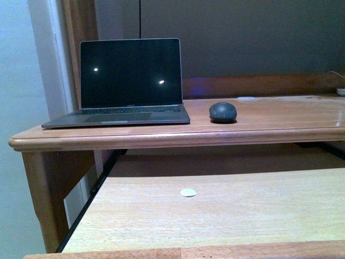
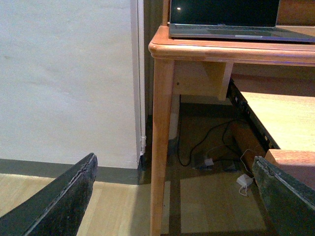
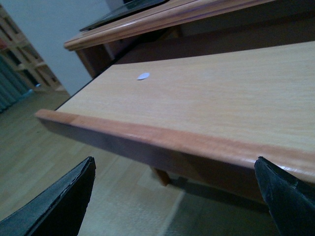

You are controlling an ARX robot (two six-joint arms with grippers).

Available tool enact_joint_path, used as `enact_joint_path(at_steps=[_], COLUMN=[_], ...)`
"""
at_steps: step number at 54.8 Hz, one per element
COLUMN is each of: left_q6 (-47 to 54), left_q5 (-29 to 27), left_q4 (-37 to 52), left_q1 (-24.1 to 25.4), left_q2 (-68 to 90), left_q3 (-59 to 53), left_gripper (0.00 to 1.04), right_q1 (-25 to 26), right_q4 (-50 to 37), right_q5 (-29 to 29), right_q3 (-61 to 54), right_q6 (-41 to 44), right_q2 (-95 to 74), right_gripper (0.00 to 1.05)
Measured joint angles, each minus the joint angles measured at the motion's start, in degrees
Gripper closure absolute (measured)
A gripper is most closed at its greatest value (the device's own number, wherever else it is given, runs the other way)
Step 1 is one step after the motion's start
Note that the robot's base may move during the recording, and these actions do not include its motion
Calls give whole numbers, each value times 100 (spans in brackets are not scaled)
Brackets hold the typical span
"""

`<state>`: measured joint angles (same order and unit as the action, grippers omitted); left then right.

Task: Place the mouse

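The dark grey oval mouse (image 1: 222, 112) sits on the wooden desk top (image 1: 280, 121), just right of the open laptop (image 1: 126, 83). Neither arm shows in the front view. My left gripper (image 2: 177, 196) is open and empty, low beside the desk's left leg (image 2: 161, 142), above the floor. My right gripper (image 3: 174, 196) is open and empty, below and in front of the pull-out shelf's front edge (image 3: 162, 140). The mouse is out of both wrist views.
A small white round disc (image 1: 188, 192) lies on the pull-out shelf (image 1: 226, 216); it also shows in the right wrist view (image 3: 143, 75). Cables and a white adapter (image 2: 243, 180) lie on the floor under the desk. A wall (image 2: 69, 78) stands left of the desk.
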<state>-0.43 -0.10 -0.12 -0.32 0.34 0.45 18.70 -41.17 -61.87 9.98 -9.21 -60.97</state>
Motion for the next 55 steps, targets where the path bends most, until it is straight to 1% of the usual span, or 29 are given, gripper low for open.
enact_joint_path(at_steps=[1,2,5,11,16,22,31,34,40,43,45,46,55], left_q6=[0,0,0,0,0,0,0,0,0,0,0,0,0], left_q5=[2,2,2,2,2,2,2,2,2,2,2,2,2], left_q4=[0,0,0,0,0,0,0,0,0,0,0,0,0], left_q1=[0,0,0,0,0,0,0,0,0,0,0,0,0], left_q2=[0,0,0,0,0,0,0,0,0,0,0,0,0], left_q3=[0,0,0,0,0,0,0,0,0,0,0,0,0], left_gripper=[8,8,8,8,8,8,8,8,8,8,8,8,8], right_q1=[83,118,116,-144,-520,-1250,-2044,-2295,-2721,-3077,-3244,-3355,-3757], right_q4=[20,68,337,120,-409,-1353,-1847,-1928,-1943,-1766,-1631,-1523,-901], right_q5=[-219,-317,-361,68,553,1423,2496,2977,3788,4511,4830,5158,6441], right_q3=[-48,-74,-138,-219,-236,-219,225,483,1034,1611,1923,2153,3254], right_q6=[37,92,367,634,669,551,385,310,234,249,260,271,317], right_q2=[7,7,-35,-358,-772,-1532,-2312,-2588,-3080,-3499,-3713,-3869,-4503], right_gripper=[7,7,7,7,7,7,7,7,7,7,7,7,7])
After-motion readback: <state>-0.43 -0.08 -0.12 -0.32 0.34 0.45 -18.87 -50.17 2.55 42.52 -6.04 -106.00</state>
